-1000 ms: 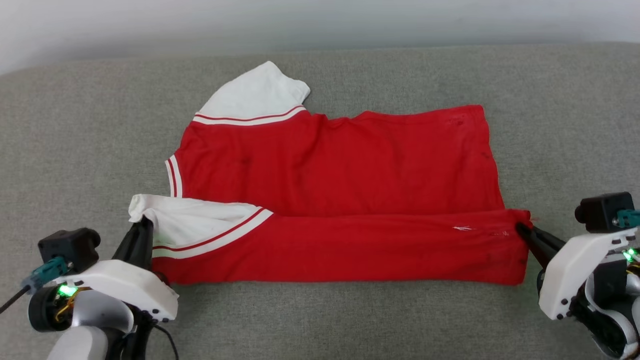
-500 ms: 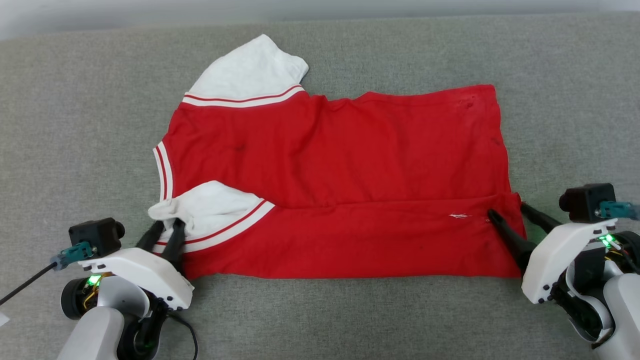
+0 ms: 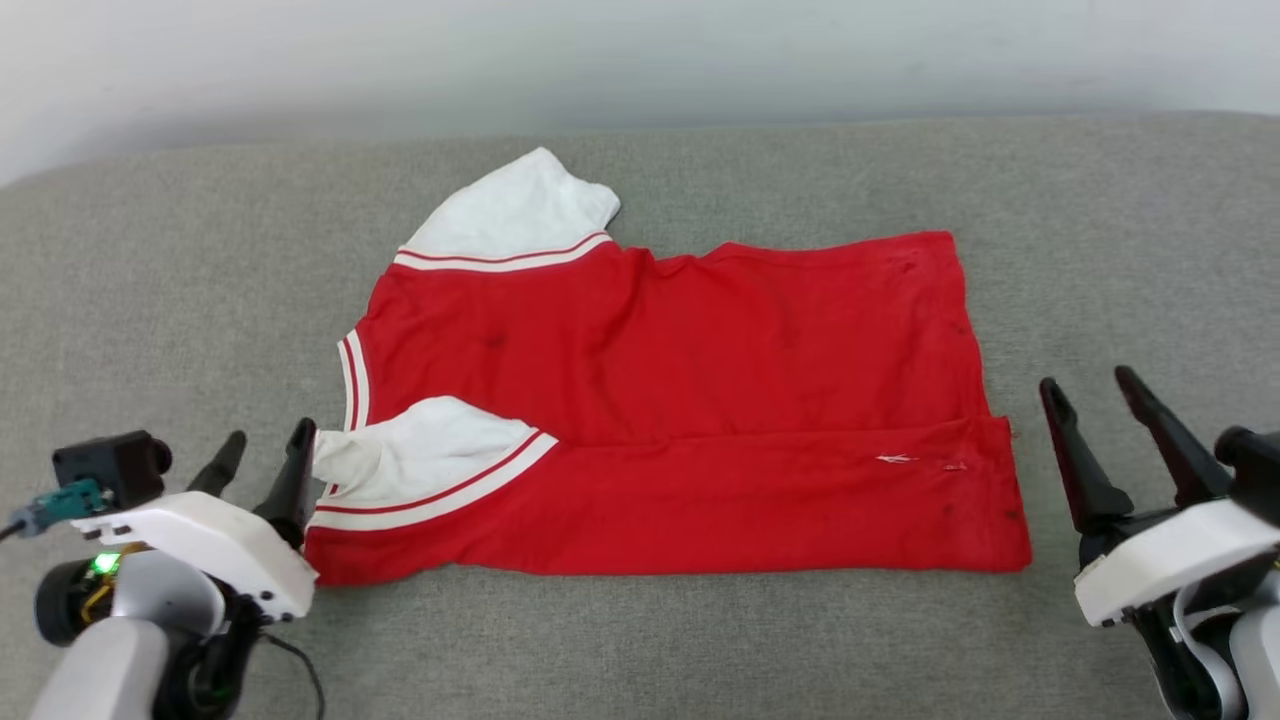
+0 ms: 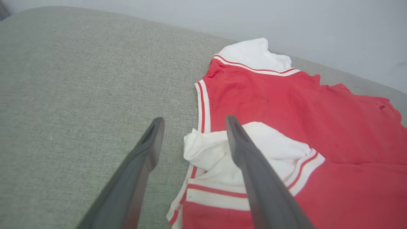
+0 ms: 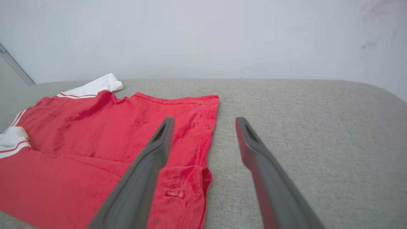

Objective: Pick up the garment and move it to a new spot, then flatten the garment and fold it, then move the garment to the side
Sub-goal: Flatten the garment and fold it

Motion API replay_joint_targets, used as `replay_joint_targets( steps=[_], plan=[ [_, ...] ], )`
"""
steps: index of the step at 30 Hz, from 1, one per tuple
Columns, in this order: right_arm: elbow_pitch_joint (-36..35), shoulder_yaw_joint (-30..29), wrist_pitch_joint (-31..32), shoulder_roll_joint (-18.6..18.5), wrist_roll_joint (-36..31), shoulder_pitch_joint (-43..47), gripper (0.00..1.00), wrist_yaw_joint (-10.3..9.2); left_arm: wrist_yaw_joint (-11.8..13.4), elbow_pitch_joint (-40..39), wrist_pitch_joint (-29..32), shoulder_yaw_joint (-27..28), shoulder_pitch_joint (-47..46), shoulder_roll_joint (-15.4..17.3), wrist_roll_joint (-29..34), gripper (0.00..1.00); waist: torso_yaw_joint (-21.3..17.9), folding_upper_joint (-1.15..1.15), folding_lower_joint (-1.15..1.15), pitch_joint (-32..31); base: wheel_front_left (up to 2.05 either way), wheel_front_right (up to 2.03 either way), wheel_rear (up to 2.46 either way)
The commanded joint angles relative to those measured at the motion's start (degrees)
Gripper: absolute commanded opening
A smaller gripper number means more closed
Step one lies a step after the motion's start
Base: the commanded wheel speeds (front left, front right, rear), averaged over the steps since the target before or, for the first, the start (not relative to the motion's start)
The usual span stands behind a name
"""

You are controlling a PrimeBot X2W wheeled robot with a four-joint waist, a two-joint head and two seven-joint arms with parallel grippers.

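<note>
Both tools have let go of the near fold's ends and backed off. The left tool (image 3: 268,436) sits at 8 o'clock of the garment (image 3: 680,360) and the right tool (image 3: 1085,380) at 4 o'clock, each spread wide and empty. Left's inner finger may brush the near sleeve (image 3: 420,450); I can't tell. Garment lies flat mid-sofa (image 3: 150,300), its near third folded over as a band (image 3: 750,510), far sleeve (image 3: 515,205) sticking out at 11 o'clock. Thin limp jersey, light, likely to sag and drag on the rough cloth. Pinch two ends of an edge together; I judge far sleeve and far hem corner (image 3: 940,245) next.
</note>
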Motion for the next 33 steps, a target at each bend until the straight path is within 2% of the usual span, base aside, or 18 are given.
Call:
replay_joint_targets(
  steps=[1, 4, 11, 15, 22, 26, 27, 29, 30, 33],
  plan=[
    [-2.26, -1.54, -1.57, 1.29, -2.09, 2.02, 1.00, -0.04, 0.08, -1.68, 2.10, 0.38, 0.75, 2.03, -0.32, 1.00, -0.71, 0.00, 0.00, -1.31, 0.00, 0.00, 0.00],
    [-4.75, -2.98, -1.75, 2.39, -3.80, 3.52, 1.00, -0.04, -0.38, -3.52, 5.03, 0.23, 0.83, 3.79, -0.90, 1.00, -0.91, 0.00, 0.00, -1.86, 0.00, 0.00, 0.00],
    [-11.54, -4.68, 0.82, 5.78, -7.04, 7.90, 1.00, -0.04, -1.77, -7.17, 20.26, -1.58, 2.06, 11.54, -3.85, 1.00, -2.71, 0.00, 0.00, -2.43, 0.00, 0.00, 0.00],
    [-14.09, -4.74, 1.98, 6.68, -7.56, 8.76, 1.00, -0.04, -1.44, -7.70, 27.79, -2.53, 3.59, 13.68, -6.64, 1.00, -3.94, 0.00, 0.00, -1.83, 0.00, 0.00, 0.00],
    [-15.37, -4.62, 2.87, 7.84, -7.06, 8.48, 1.00, -0.04, 1.16, -4.29, 34.17, -3.74, 4.86, 13.31, -9.29, 1.00, -5.64, 0.00, 0.00, 0.16, 0.00, 0.00, 0.00],
    [-15.12, -4.81, 3.30, 7.85, -5.92, 8.18, 1.00, -0.04, 0.65, -1.10, 34.93, -5.23, 5.18, 10.30, -11.09, 1.00, -6.21, 0.00, 0.00, 1.11, 0.00, 0.00, 0.00],
    [-15.01, -5.11, 3.63, 7.78, -5.75, 8.30, 1.00, -0.04, 0.29, -0.56, 34.96, -5.73, 5.31, 9.40, -11.46, 0.66, -6.25, 0.00, 0.00, 1.29, 0.00, 0.00, 0.00],
    [-15.17, -5.43, 4.04, 7.37, -5.43, 8.51, 1.00, -0.04, -0.42, 0.34, 34.08, -5.98, 5.25, 8.19, -11.85, 0.08, -6.23, 0.00, 0.00, 1.44, 0.00, 0.00, 0.00],
    [-15.21, -5.76, 4.28, 7.15, -5.23, 8.71, 1.00, -0.04, -0.82, 0.65, 33.60, -6.00, 5.14, 7.77, -12.07, 0.00, -6.12, 0.00, 0.00, 1.45, 0.00, 0.00, 0.00],
    [-15.20, -6.72, 6.02, 6.30, -4.08, 9.41, 1.00, -0.04, -1.58, 0.46, 31.11, -5.35, 4.46, 7.22, -11.90, 0.00, -5.49, 0.00, 0.00, 1.07, 0.00, 0.00, 0.00]
  ],
)
